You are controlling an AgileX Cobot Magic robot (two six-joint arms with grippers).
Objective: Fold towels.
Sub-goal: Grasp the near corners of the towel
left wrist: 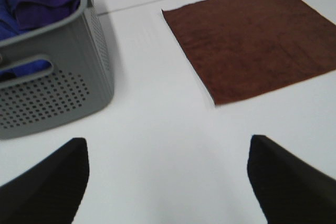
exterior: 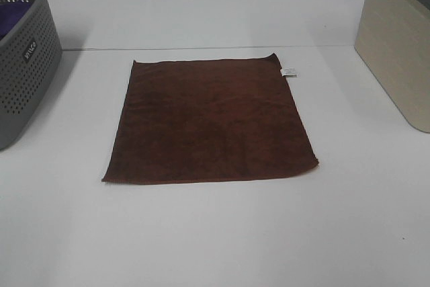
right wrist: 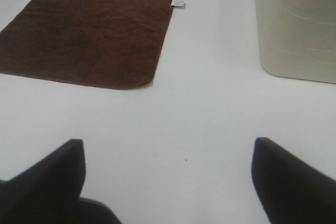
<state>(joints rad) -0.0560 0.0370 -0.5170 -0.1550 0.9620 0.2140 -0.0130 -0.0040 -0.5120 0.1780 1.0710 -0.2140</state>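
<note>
Plainly no folding is done yet: the dark brown towel (exterior: 209, 122) lies spread flat in 1 layer at the middle of the white bench (exterior: 215, 240), its white tag (exterior: 289, 71) at the far right corner, with no edge turned over. The left pincer (left wrist: 167, 150) and the right pincer (right wrist: 168, 150) both hang wide open and empty over bare bench, short of the towel. Every fold is left to make, probably starting with a grip on the 2 near corners.
</note>
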